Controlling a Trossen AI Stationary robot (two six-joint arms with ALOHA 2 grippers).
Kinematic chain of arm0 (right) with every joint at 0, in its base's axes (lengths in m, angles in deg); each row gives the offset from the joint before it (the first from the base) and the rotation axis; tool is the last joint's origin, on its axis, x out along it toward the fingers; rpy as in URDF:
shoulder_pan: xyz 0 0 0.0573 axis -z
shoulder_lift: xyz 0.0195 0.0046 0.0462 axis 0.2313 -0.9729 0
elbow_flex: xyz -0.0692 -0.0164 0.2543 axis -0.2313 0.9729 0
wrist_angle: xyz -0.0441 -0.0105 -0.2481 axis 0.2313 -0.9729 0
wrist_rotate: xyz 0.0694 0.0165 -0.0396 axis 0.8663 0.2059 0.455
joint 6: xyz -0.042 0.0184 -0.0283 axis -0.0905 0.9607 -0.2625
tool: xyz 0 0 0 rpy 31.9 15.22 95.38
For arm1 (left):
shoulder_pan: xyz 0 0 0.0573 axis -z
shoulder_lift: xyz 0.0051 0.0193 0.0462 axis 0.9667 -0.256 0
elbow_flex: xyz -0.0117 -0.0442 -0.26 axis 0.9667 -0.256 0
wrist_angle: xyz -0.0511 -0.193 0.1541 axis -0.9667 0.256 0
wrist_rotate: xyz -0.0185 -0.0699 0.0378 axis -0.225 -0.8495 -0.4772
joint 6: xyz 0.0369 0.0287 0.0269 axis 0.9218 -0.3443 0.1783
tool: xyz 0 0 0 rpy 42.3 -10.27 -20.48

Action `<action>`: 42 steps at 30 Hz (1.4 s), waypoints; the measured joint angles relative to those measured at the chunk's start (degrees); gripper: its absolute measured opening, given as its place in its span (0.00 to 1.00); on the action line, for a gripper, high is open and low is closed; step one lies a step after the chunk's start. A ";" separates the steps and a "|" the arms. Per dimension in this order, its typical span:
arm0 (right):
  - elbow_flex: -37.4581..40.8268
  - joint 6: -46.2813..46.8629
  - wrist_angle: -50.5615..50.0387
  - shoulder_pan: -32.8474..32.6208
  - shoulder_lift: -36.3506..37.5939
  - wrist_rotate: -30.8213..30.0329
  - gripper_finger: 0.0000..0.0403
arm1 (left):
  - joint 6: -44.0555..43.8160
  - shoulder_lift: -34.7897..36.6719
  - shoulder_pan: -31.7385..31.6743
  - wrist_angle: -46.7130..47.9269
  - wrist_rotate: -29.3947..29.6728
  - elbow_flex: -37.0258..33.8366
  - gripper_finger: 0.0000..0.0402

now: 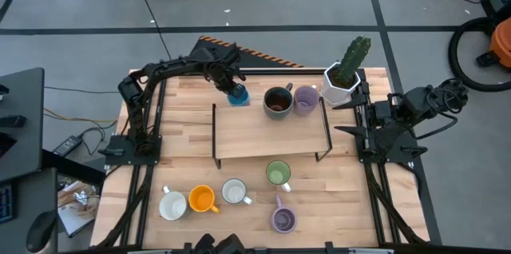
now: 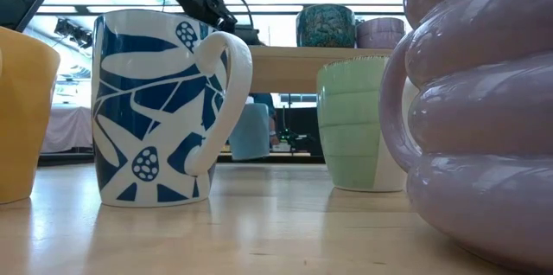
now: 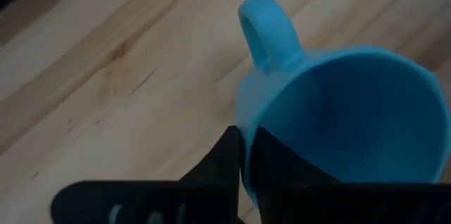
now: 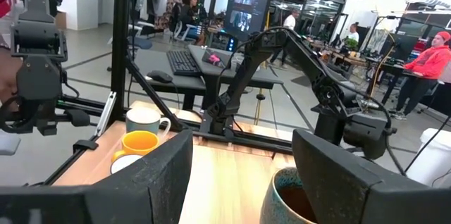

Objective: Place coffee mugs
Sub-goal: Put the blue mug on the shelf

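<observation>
The left gripper (image 1: 233,86) is at the far side of the table, just behind the left end of the wooden shelf (image 1: 271,132). Its fingers are pinched shut across the wall of the blue mug (image 1: 238,95), one finger inside the rim and one outside, as the left wrist view shows. This rim grip leaves the handle free and, in my judgement, suits lifting the mug upright onto the shelf.

On the shelf's far edge stand a dark teal mug (image 1: 278,101) and, just right of it, a purple mug (image 1: 306,99); both are upright and appear already placed. A white hexagonal cactus pot (image 1: 340,81) sits at the far right corner and is not part of the task.

Along the near side, left to right, wait a white mug (image 1: 172,204), an orange mug (image 1: 202,199), a white and blue patterned mug (image 1: 234,192), a green mug (image 1: 278,173) and a second purple mug (image 1: 283,220), all apart from one another.

The right gripper (image 1: 358,118) waits at the right edge, jaws wide apart and empty.
</observation>
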 joint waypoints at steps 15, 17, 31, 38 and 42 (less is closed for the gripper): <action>0.00 1.55 0.11 0.00 -0.02 0.02 0.62 | 5.16 0.04 0.44 5.25 3.05 13.16 0.06; 0.00 1.55 0.12 0.00 -0.01 0.02 0.62 | 5.54 0.04 0.68 6.31 3.15 14.54 0.06; 0.00 1.53 1.07 0.00 0.00 0.02 0.62 | 8.35 0.12 1.33 13.73 3.31 24.83 0.06; 0.00 1.25 1.07 -0.02 -0.02 0.05 0.62 | 8.73 0.15 1.99 19.04 3.25 31.99 0.06; 0.00 1.30 1.07 -0.02 -0.02 0.07 0.62 | 9.85 0.24 2.66 25.40 3.71 35.87 0.06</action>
